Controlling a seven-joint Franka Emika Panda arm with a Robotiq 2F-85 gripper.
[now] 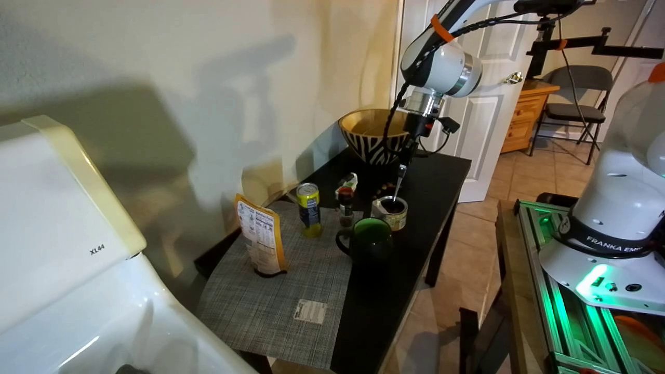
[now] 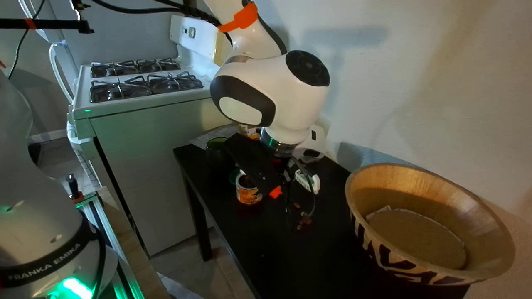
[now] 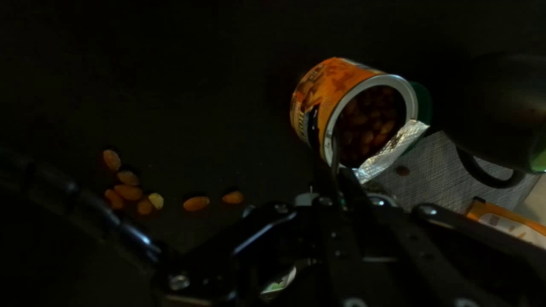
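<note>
My gripper (image 1: 408,158) is shut on a thin metal utensil (image 1: 399,182), pointing down; it also shows in the wrist view (image 3: 335,155). Its lower end reaches into an open can (image 1: 397,222), and whether it touches the contents is hidden. The can is orange with a foil lid (image 3: 390,151) peeled back; it shows in the wrist view (image 3: 339,81) and in an exterior view (image 2: 248,196). Almonds (image 3: 369,123) lie inside it. Several loose almonds (image 3: 129,192) lie on the black table (image 2: 266,241). A dark green mug (image 1: 370,252) stands beside the can.
A zebra-patterned wooden bowl (image 1: 366,146) stands at one table end. A small red-capped bottle (image 1: 345,208), yellow-blue drink can (image 1: 310,208), orange-edged pouch (image 1: 262,241) and grey placemat (image 1: 291,322) are on the table. A white-green item (image 2: 307,182) lies near the gripper. A stove (image 2: 158,145) adjoins.
</note>
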